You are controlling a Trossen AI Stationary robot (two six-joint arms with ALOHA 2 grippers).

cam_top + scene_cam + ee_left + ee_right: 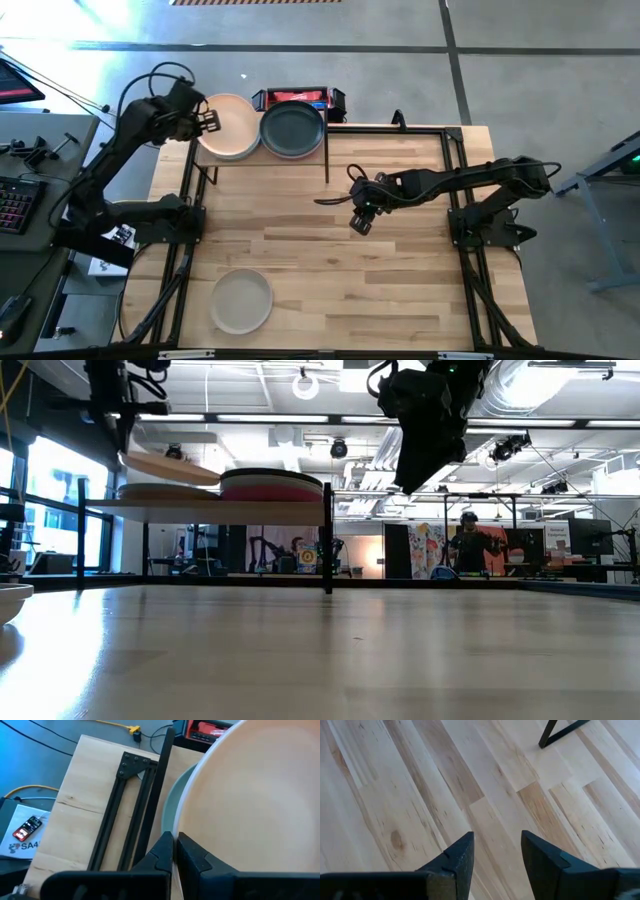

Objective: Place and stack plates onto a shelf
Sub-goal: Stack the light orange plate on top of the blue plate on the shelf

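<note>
While left pincer point(210, 120) grips peach plate point(232, 124), above shelf point(215, 506)

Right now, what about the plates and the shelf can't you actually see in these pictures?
- How many plates sit under the dark grey plate: the high view shows only the top one; the low view is too small to count layers.
- Part of the shelf board: covered by plates from above.
- The peach plate's far rim: cut off in the left wrist view, where the left claw grips it.
</note>
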